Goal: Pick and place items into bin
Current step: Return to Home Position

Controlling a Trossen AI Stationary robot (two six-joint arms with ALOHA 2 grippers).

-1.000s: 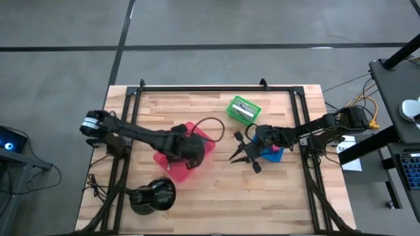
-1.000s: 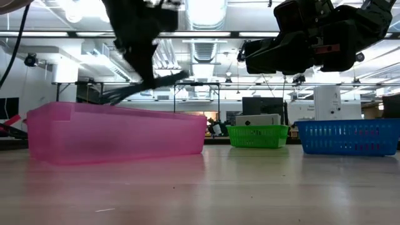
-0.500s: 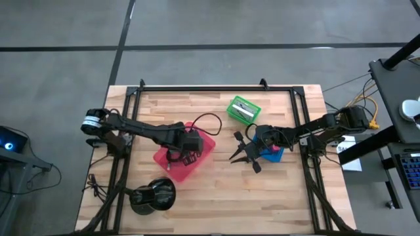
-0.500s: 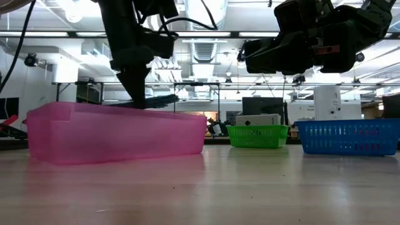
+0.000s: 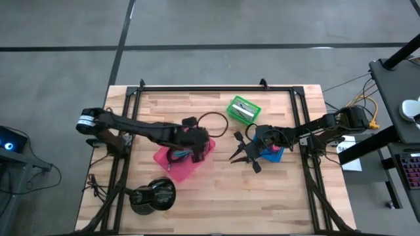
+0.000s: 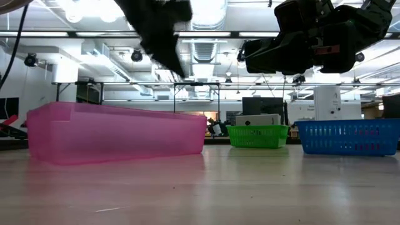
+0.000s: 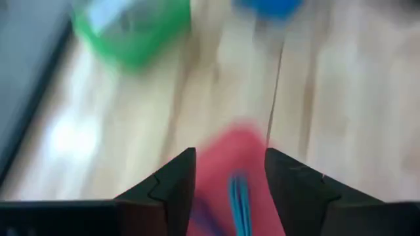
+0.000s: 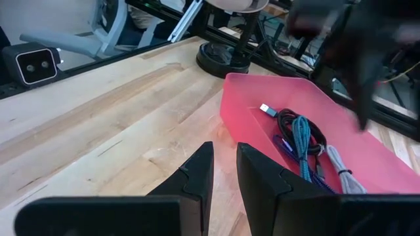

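Pink bin (image 5: 184, 172), left of the table's centre, holds the coiled cords (image 8: 303, 141). Left gripper (image 7: 230, 190) hovers above it, fingers wide and empty. Right gripper (image 8: 224, 177), narrowly parted and empty, waits mid-table. Risk: a low retreat could hook a cord and drag it out.

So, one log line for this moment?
left gripper open above pink plastic bin | cables inside bin | right gripper near blue plastic basket
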